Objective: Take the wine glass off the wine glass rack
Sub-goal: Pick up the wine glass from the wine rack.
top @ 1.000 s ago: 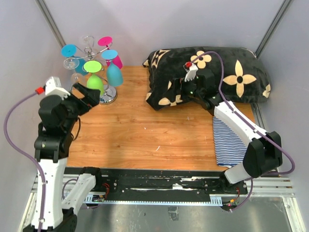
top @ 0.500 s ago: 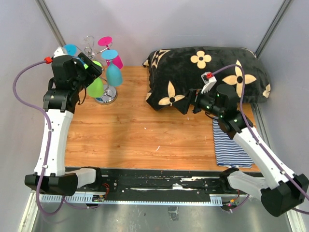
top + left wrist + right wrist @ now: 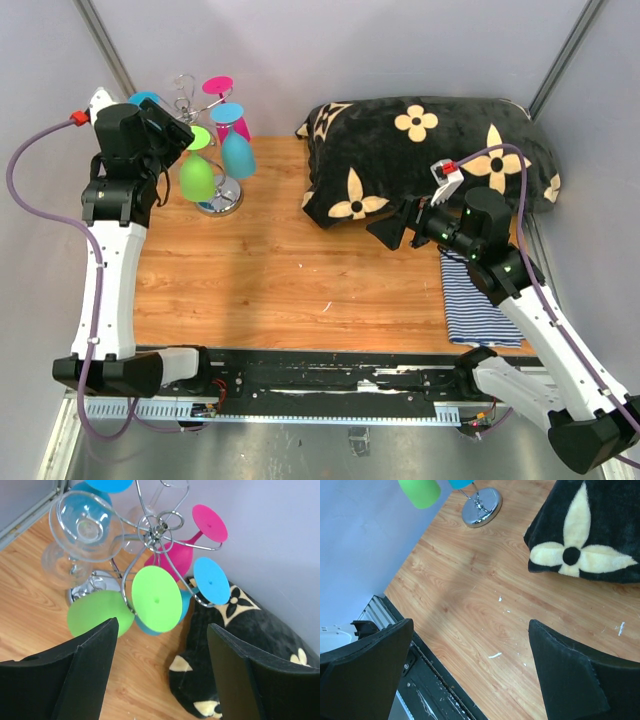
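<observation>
The wine glass rack (image 3: 184, 92) is a silver wire stand on a round chrome base (image 3: 221, 198) at the table's back left. Several glasses hang on it bowl down: a green wine glass (image 3: 197, 178), a blue one (image 3: 236, 155), a pink one (image 3: 241, 126) and a clear one (image 3: 86, 526). My left gripper (image 3: 170, 128) is raised beside the rack's top on its left, open and empty. In the left wrist view the green glass's round foot (image 3: 156, 599) lies just ahead of the left gripper (image 3: 162, 630). My right gripper (image 3: 386, 234) hovers open over the table's middle right.
A black cushion with cream flowers (image 3: 430, 150) fills the back right. A blue-striped cloth (image 3: 475, 295) lies on the right edge under the right arm. Grey walls close in behind and left of the rack. The black rail (image 3: 427, 680) runs along the near edge.
My left arm moved back toward the rack's top. My right arm pulled back off the cushion toward the near right.
</observation>
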`<state>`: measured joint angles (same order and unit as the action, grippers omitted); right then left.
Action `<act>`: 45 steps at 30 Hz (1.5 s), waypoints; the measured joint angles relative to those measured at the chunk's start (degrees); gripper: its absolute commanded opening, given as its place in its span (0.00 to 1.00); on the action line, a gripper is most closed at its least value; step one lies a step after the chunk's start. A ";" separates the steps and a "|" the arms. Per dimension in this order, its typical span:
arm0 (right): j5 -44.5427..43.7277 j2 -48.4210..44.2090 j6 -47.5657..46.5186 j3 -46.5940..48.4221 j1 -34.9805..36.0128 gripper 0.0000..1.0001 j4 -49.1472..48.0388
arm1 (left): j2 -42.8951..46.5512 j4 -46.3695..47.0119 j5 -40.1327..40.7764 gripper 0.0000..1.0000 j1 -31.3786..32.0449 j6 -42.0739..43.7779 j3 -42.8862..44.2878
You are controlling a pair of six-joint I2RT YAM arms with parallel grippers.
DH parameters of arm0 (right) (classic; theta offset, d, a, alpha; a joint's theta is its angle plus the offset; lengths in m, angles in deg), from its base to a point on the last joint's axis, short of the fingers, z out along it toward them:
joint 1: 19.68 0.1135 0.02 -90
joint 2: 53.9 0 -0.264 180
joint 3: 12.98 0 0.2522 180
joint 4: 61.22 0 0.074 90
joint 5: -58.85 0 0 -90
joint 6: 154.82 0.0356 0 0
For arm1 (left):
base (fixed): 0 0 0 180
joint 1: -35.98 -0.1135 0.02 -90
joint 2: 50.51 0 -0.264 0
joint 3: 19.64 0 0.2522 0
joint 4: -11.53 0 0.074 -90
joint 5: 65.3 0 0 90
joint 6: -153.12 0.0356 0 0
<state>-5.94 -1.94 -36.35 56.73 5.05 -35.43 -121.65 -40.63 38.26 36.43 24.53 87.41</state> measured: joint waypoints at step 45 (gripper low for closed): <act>-4.42 -2.47 -0.20 0.02 0.00 0.98 8.61 | -13.29 -0.94 -4.55 0.42 -3.34 11.13 7.15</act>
<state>-10.36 -4.41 -36.55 56.75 5.05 -26.81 -134.94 -41.57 33.71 33.08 35.66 94.56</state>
